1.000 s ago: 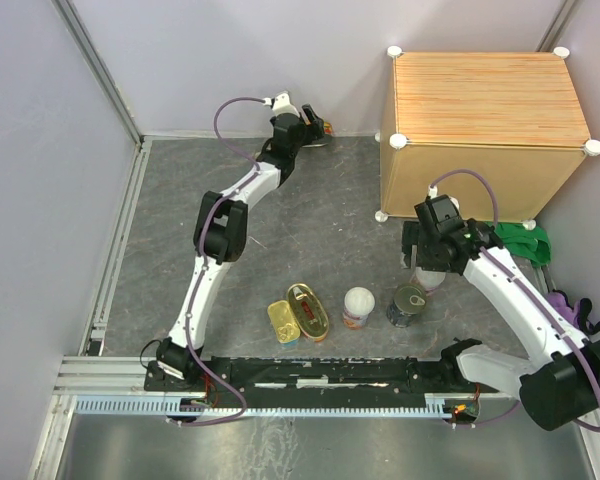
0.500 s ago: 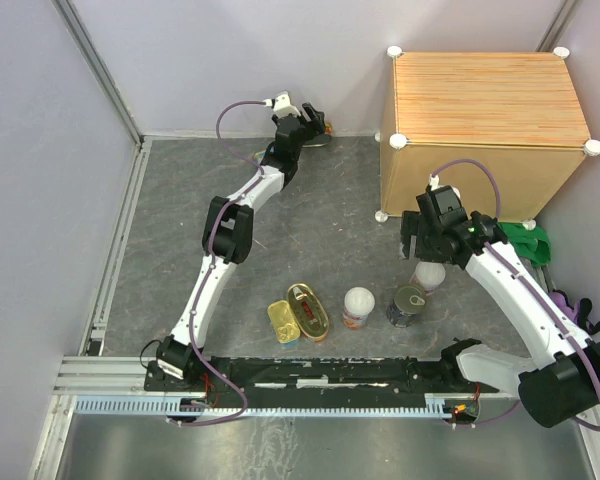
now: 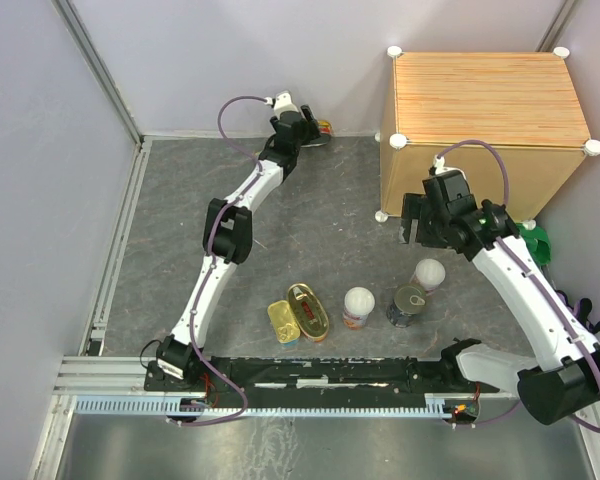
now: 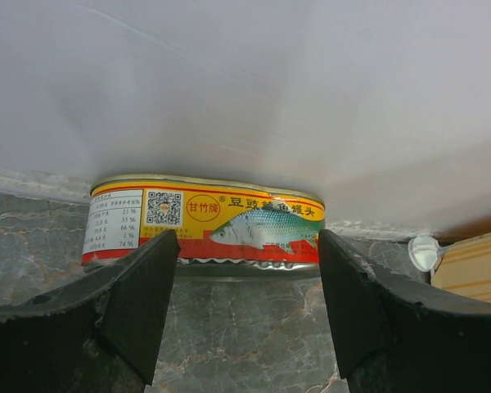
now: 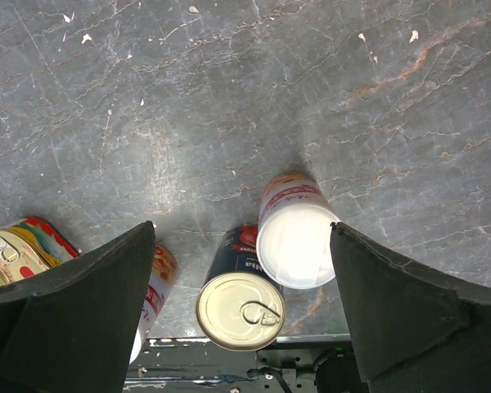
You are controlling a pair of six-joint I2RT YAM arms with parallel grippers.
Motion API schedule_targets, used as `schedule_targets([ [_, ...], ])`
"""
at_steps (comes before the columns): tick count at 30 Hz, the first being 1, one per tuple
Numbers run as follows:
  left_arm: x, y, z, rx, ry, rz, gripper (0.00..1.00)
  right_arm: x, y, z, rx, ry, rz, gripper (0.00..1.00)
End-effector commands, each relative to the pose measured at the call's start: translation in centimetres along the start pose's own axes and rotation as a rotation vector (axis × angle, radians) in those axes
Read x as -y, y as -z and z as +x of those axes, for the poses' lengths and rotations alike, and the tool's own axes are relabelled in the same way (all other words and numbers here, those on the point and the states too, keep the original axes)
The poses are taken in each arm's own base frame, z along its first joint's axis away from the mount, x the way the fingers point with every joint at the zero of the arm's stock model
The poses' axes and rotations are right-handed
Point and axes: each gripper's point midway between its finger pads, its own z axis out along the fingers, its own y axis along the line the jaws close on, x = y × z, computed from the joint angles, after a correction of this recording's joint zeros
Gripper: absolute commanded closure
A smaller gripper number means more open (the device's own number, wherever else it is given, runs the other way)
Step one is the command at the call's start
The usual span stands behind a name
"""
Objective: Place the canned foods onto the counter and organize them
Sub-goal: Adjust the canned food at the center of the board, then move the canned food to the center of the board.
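Low in the top view, on the grey veined worktop (image 3: pixel 180 220), stand a rectangular gold tin (image 3: pixel 283 322), an oval gold tin (image 3: pixel 308 310), a white-lidded cylinder (image 3: pixel 358 306), a dark blue pull-tab can (image 5: pixel 240 309) and a second white cylinder (image 3: pixel 429 274). The right end effector (image 3: pixel 413 228) hangs over them, spread wide and empty. Farther back, the left end effector (image 3: pixel 310 127), also spread and empty, faces an oval fish tin (image 4: pixel 204 221) at the wall. The plank-topped counter (image 3: pixel 485 100) sits upper right.

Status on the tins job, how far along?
Done: nothing; the counter holds no tin. In hand: left hand is open, facing the oval fish tin against the back wall, not gripping; right hand is open and empty above the blue can and a white-lidded can. Left: all seven tins, including the rectangular tin, gold oval tin and second white-lidded can on the floor.
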Motion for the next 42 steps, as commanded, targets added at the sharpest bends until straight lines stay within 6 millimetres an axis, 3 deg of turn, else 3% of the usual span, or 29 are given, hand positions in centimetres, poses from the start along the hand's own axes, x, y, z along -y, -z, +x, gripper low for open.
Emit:
schedule_targets([
  [1,-2.5,1.3,3.8,-0.184,-0.022,-0.089,0.24,-0.3,1.2,-1.2,0.026,0.014,-0.021,0.05],
  [5,-3.5,2.9,6.5,-0.305,-0.022,-0.112,0.23,-0.3,1.6,-1.2,0.023,0.022,-0.03,0.05],
  [15,-4.1,6.9,10.0,-0.5,-0.038,-0.117,0.23,-0.4,3.1,-0.7,0.039,0.008,-0.072,0.05],
  [19,-4.2,9.7,10.5,-0.537,-0.025,-0.156,0.23,-0.4,4.1,-0.6,0.052,-0.002,-0.093,0.05],
  [21,-3.0,11.2,8.9,-0.481,-0.008,-0.134,0.23,-0.4,4.7,-1.1,0.062,-0.003,-0.1,0.05],
  [23,-1.3,12.1,6.0,-0.401,0.009,-0.1,0.23,-0.6,5.3,-1.6,0.078,-0.004,-0.11,0.05],
  [24,0.0,12.6,3.6,-0.357,0.014,-0.077,0.23,-0.6,5.6,-1.7,0.085,-0.004,-0.114,0.05],
  [30,3.6,12.3,-2.2,-0.195,0.021,0.019,0.22,-0.8,5.7,-1.4,0.077,-0.01,-0.133,0.05],
  [32,4.9,11.9,-3.2,-0.158,0.026,0.074,0.22,-1.0,5.6,-1.3,0.073,-0.013,-0.141,0.05],
  [35,5.4,11.0,-4.0,-0.112,-0.002,0.073,0.22,-1.2,5.5,-1.3,0.071,-0.016,-0.146,0.05],
  [42,4.4,7.4,-3.9,-0.009,-0.101,0.043,0.22,-1.5,5.7,-2.2,0.103,-0.022,-0.161,0.05],
])
